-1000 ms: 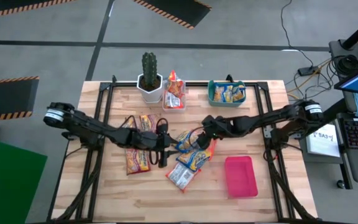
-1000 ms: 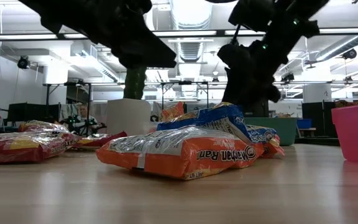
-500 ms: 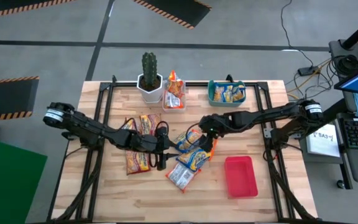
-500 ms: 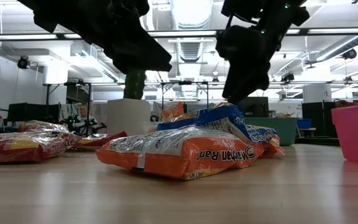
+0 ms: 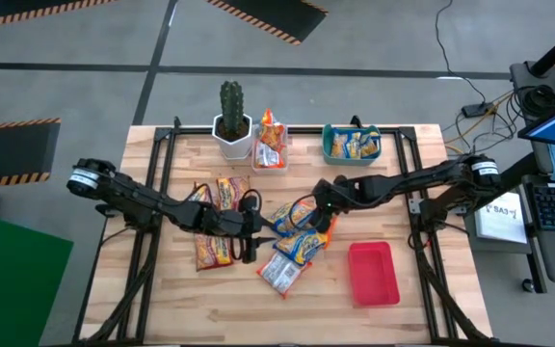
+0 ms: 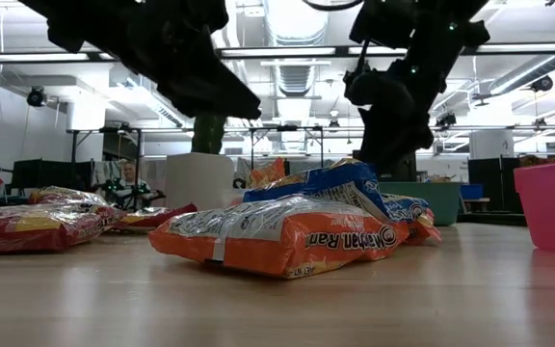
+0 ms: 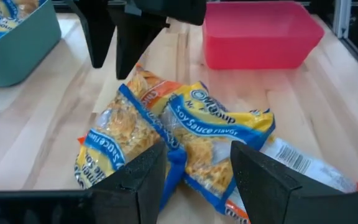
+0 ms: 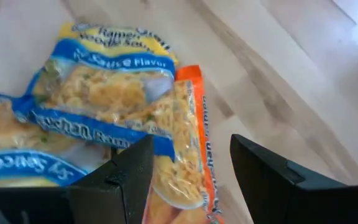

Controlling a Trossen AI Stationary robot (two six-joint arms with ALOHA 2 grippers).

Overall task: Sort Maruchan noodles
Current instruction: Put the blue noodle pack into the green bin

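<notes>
The Maruchan noodles lie in a loose heap at the table's middle: two blue-and-yellow packets [image 5: 292, 217] [image 7: 207, 134], an orange one [image 8: 188, 158] beneath, and a silvery-white one [image 5: 279, 273] nearer the front. Three red packets [image 5: 215, 249] lie left of the heap. My left gripper [image 5: 258, 234] [image 7: 197, 180] hovers open at the heap's left side, pointing slantwise down at the blue-and-yellow packets. My right gripper [image 5: 318, 214] [image 8: 191, 180] stands open above the heap's right side, clear of the top packet [image 6: 345, 178].
A teal bin [image 5: 328, 145] at the back right holds blue-and-yellow packets. A clear container [image 5: 270, 159] with orange packets and a potted cactus [image 5: 231, 120] stand at the back. A pink-red tray [image 5: 372, 272] sits at the front right, with bare wood around it.
My right gripper has rolled about its wrist above the heap's right side, staying over the same spot. The packets have not moved.
</notes>
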